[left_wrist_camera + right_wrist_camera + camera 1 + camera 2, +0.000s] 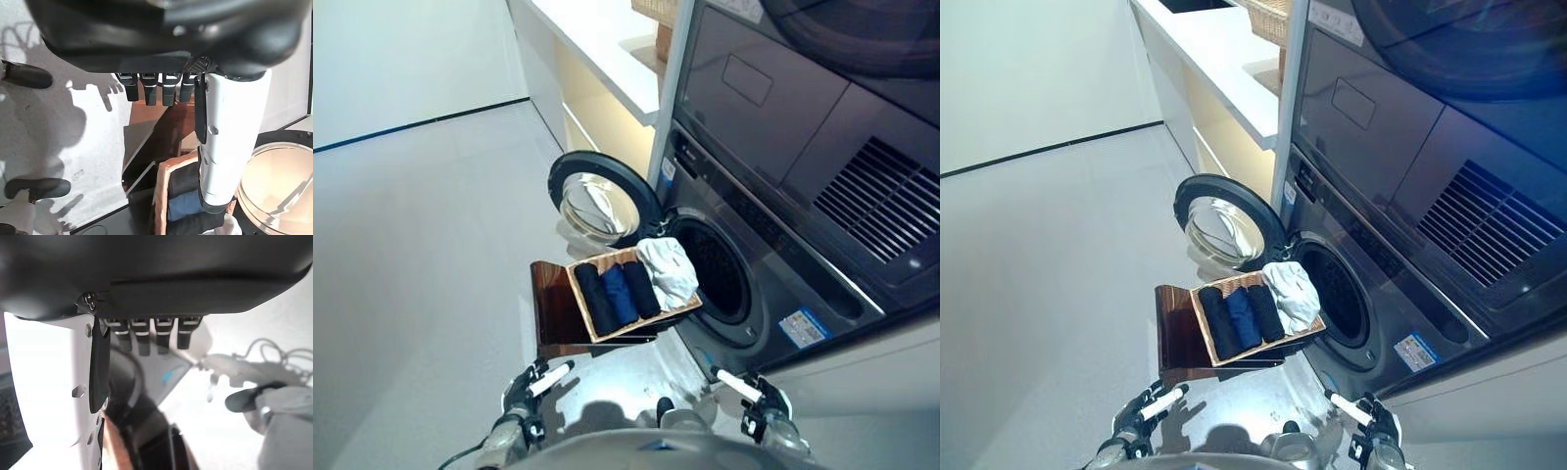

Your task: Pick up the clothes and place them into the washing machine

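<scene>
A wicker basket [590, 313] sits on a brown wooden stand [551, 308] before the washing machine [773, 294]. In it lie two black rolls [595, 297] and a blue roll [618, 293]; a white garment [668, 269] spills over its far end toward the drum opening [717, 271]. The round door [597, 201] stands open to the left. My left hand [533, 385] hangs low, short of the stand, open and empty, fingers [152, 90] straight. My right hand [754, 390] hangs low near the machine's base, open and empty, fingers [149, 335] straight.
A dryer [822, 108] is stacked above the washer. A white counter [597, 49] with a lit shelf runs off to the left of the machines, a wicker basket [1273, 18] on it. Pale floor [421, 255] spreads to the left.
</scene>
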Controlling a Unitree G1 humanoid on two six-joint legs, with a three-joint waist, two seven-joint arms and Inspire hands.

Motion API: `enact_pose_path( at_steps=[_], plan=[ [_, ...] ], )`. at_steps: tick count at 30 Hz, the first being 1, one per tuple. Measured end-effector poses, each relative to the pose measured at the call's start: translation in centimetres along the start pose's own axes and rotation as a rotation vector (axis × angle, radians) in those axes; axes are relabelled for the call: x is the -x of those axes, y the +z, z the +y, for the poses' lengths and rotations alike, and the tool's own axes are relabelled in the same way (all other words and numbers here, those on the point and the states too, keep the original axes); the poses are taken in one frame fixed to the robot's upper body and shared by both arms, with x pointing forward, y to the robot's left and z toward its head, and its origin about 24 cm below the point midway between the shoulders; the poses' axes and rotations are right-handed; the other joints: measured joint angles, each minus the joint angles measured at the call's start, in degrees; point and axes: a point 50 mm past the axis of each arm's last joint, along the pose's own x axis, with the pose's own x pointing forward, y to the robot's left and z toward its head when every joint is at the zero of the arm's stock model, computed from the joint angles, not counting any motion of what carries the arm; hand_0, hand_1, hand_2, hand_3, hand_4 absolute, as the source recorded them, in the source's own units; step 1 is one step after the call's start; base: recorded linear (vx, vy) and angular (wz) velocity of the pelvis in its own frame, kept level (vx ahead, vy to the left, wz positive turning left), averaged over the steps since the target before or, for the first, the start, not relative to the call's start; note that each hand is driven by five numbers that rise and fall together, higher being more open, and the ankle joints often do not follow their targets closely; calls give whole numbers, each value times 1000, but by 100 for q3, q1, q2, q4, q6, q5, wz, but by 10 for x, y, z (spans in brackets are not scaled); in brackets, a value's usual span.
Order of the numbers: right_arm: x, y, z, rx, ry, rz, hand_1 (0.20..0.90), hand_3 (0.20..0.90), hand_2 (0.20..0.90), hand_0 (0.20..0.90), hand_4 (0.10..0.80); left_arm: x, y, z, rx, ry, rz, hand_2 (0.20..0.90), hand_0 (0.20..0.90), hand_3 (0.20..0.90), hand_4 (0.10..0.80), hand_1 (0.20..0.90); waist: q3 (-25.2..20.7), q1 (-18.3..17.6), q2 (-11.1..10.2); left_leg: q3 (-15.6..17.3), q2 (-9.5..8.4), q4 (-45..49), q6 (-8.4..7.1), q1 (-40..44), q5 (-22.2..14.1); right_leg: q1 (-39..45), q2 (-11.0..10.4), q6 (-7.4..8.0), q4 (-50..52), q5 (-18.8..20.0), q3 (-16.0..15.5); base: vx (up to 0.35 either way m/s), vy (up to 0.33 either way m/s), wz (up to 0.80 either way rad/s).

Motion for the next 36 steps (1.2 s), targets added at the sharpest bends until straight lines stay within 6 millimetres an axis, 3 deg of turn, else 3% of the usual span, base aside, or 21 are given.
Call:
enact_pose_path(
  at_steps=[7,9,10,11,12,14,17,18,19,23,27,28,29,31,32,34,36],
  plan=[
    [-2,3,-1,1,-7,-3,900,900,900,900,800,-2,4,-6,7,-12,-13,900,900,900,800,900,-17,7,214,-26,235,94,-191,-235,76,-414,229,-168,565,-387,-29,61,-143,4],
    [-2,3,-2,-5,-11,1,900,900,900,900,800,-5,12,-8,6,-16,-33,900,900,900,800,900,6,3,154,-31,241,221,-289,-490,176,-628,223,-249,717,-473,20,89,-201,24],
    [-1,2,-2,-20,-17,5,900,900,900,900,800,-7,18,-9,3,-21,-48,900,900,900,800,900,63,24,98,6,192,487,-371,-702,187,-731,250,-359,825,-566,38,123,-220,36],
    [-1,-1,-3,-18,-24,16,900,900,900,900,800,-8,22,-11,7,-20,-56,900,900,900,800,900,99,20,45,29,169,573,-405,-800,363,-694,292,-358,846,-554,-18,88,-83,40],
    [-1,-3,-6,-20,-37,26,900,900,900,900,800,-10,26,-14,0,-24,-64,900,900,900,800,900,169,33,-21,75,185,753,-411,-894,420,-677,225,-485,787,-503,-20,43,15,23],
    [-1,-3,-12,-13,-54,27,900,900,900,900,800,-10,24,-19,-22,-43,-61,900,900,900,800,900,200,134,-45,211,174,830,-344,-914,574,-675,245,-520,791,-527,1,49,9,0],
    [-2,3,-9,-15,-45,13,900,900,900,900,800,-12,31,-29,-42,-72,-77,900,900,900,800,900,282,156,59,321,102,1082,-374,-1154,808,-684,256,-593,768,-573,75,139,-6,18],
    [-3,4,-8,-15,-47,13,900,900,900,900,800,-15,41,-34,-48,-84,-100,900,900,900,800,900,392,157,-78,329,-23,1758,-415,-1671,781,-678,224,-706,651,-506,337,150,-1,12],
    [-3,3,-11,-12,-62,14,900,900,900,900,800,-15,44,-39,-42,-93,-113,900,900,900,800,900,407,296,-101,388,-90,1596,-320,-1754,721,-709,203,-705,576,-492,454,147,17,-12],
    [-6,14,-8,-17,-62,-17,900,900,900,900,800,-15,41,-39,-37,-87,-102,900,900,900,800,900,468,483,-61,392,-117,874,-303,-1940,714,-777,228,-744,520,-440,724,266,41,-36],
    [-11,37,-12,-18,-90,-85,900,900,900,900,800,-16,42,-49,-14,-107,-103,900,900,900,800,900,844,540,204,589,-182,250,-269,-1924,695,-459,238,-647,2,-374,1153,312,94,-47],
    [-11,40,-19,-14,-104,-95,900,900,900,900,800,-15,37,-53,7,-113,-92,900,900,900,800,900,843,646,385,607,-150,213,-190,-1842,498,-418,281,-524,-214,-311,1265,310,156,-102],
    [-12,45,-19,-17,-105,-107,900,900,900,900,800,-14,36,-55,29,-111,-90,900,900,900,800,900,887,805,508,702,-148,252,30,-1817,795,-308,315,-498,-299,-299,1374,288,186,-118],
    [-10,31,-6,-39,-77,-67,900,900,900,900,800,-14,37,-41,33,-70,-94,900,900,900,800,900,974,965,327,983,-265,363,197,-1523,1015,-103,293,-394,473,-514,1384,255,253,-83],
    [-8,23,3,-50,-57,-46,900,900,900,900,800,-13,36,-29,26,-40,-90,900,900,900,800,900,902,1005,126,1060,-459,430,328,-1458,989,78,102,-223,319,-776,1422,220,232,-57],
    [-7,20,6,-54,-53,-34,900,900,900,900,800,-14,39,-23,37,-15,-96,900,900,900,800,900,883,965,128,1071,-648,594,465,-1499,884,317,-136,29,-53,-545,1434,238,164,-22],
    [-8,19,6,-52,-60,-18,900,900,900,900,800,-16,48,-26,36,-22,-122,900,900,900,800,900,882,953,143,1135,-769,604,554,-1426,838,318,-265,53,-36,-501,1454,177,147,-8]
  ],
)
